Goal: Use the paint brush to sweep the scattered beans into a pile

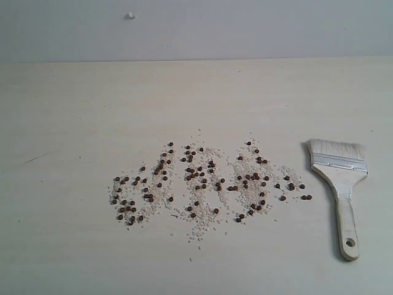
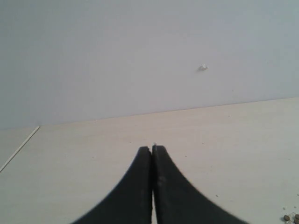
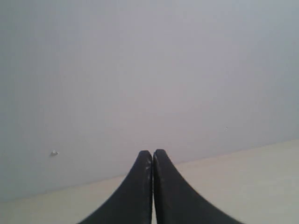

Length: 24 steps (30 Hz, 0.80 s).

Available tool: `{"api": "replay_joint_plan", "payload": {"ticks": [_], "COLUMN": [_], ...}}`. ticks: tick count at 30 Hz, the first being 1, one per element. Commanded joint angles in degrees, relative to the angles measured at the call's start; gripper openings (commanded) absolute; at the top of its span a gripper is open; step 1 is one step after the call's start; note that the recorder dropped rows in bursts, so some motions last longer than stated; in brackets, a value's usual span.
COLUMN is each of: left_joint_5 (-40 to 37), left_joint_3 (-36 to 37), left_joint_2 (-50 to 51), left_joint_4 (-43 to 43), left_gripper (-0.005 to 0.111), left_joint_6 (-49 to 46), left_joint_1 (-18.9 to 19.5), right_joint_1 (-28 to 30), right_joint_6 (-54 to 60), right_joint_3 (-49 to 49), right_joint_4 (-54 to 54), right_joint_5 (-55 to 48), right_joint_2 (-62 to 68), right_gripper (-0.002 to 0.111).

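And the left fingers (image 2: 139, 182) are clenched tight on nothing, the right fingers (image 3: 140, 182) likewise. Out on the desk (image 1: 184, 98), the beans (image 1: 204, 180) lie scattered among whitish crumbs (image 1: 200, 230). The paint brush (image 1: 339, 178) rests at their 3 o'clock, bristles toward 12.

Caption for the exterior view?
Scattered beans on the table, paint brush lying flat to their right, not yet picked up.

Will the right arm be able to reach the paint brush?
Probably yes: the paint brush lies bare on the right, clear of the beans; the shut right end effector must open first.
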State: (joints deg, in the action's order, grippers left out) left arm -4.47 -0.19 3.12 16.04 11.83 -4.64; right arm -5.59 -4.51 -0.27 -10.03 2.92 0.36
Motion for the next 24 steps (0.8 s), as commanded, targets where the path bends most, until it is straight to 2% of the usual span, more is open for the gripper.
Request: {"api": "replay_joint_plan", "payload": {"ticks": [1,8,10,14,17,20,24], "left_joint_5": [0.1,0.1,0.1,0.1,0.1,0.1,0.1], "left_joint_3": [0.2,0.2,0.2,0.2,0.2,0.2,0.2], "left_joint_2": [0.0,0.0,0.0,0.0,0.0,0.0,0.0], "left_joint_4": [0.1,0.1,0.1,0.1,0.1,0.1,0.1], "left_gripper": [0.0,0.0,0.0,0.0,0.0,0.0,0.0], "left_joint_6": [0.5,0.5,0.5,0.5,0.5,0.5,0.5], "left_joint_1": [0.1,0.1,0.1,0.1,0.1,0.1,0.1], "right_joint_1": [0.2,0.2,0.2,0.2,0.2,0.2,0.2], "right_joint_6": [-2.5,-8.3,-7.9,2.4,10.0,11.3,20.4], "right_joint_3": [0.3,0.3,0.3,-1.6,-5.7,-11.0,-20.4], "right_joint_4": [-6.8,-8.4,-8.3,-15.9,-21.6,-20.5,-19.6], "right_joint_5": [4.2,16.9,17.9,17.3,16.8,14.9,5.6], "right_joint_2": [-0.4,-0.4,-0.4,4.3,12.4,22.5,34.3], "right_gripper": [0.0,0.0,0.0,0.0,0.0,0.0,0.0]}}
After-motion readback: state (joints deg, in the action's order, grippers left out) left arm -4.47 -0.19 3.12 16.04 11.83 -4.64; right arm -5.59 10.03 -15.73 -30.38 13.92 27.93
